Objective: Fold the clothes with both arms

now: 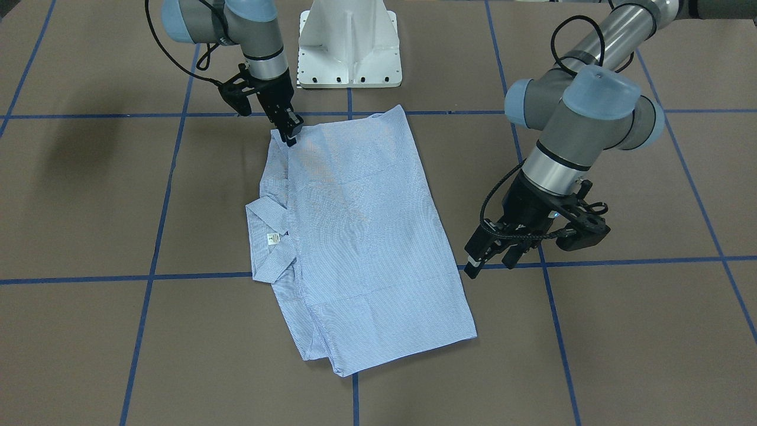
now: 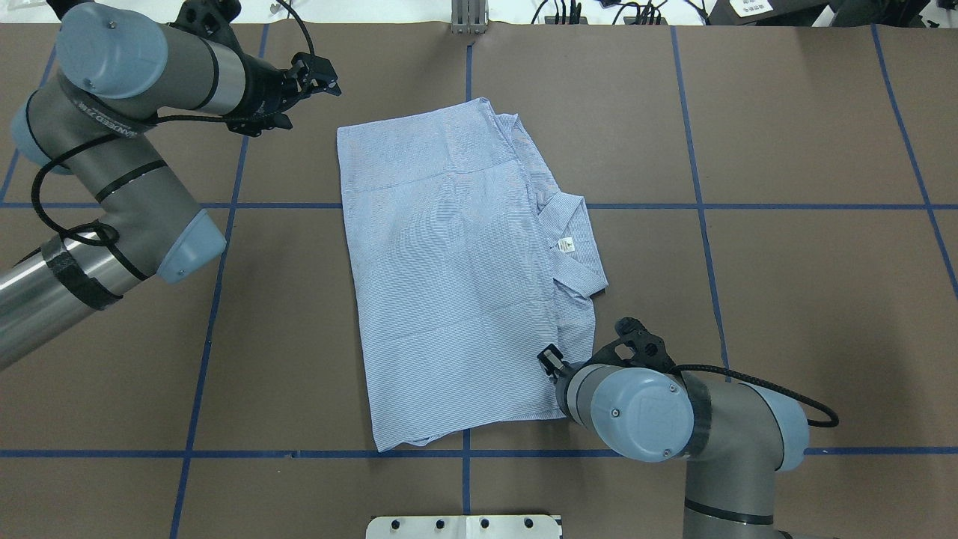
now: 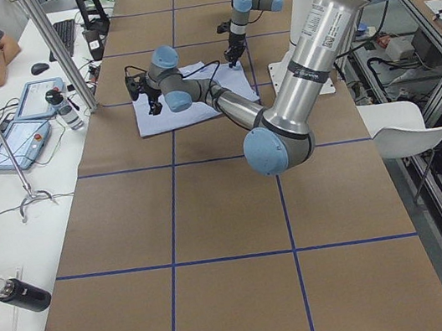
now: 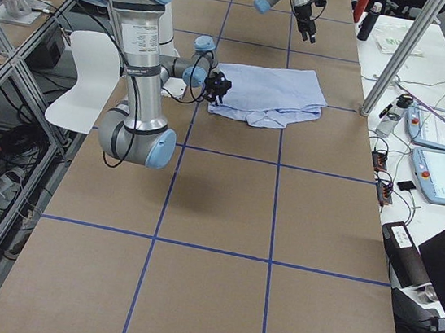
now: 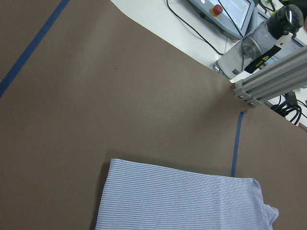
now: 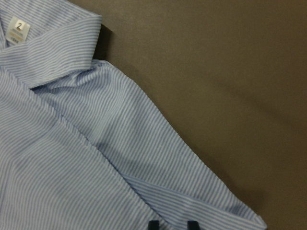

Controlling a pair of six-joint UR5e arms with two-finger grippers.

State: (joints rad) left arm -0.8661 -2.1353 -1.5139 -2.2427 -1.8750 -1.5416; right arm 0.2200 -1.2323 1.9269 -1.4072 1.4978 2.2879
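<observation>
Shirt (image 1: 366,236) lies folded flat on the bench (image 1: 89,207), collar edge nearest the right end effector (image 1: 291,135), which rests on its base-side corner, jaws narrow, pinch unconfirmed; left end effector (image 1: 489,265) hangs spread and empty off the hem side, so I'd seat left first, then lift both level.
</observation>
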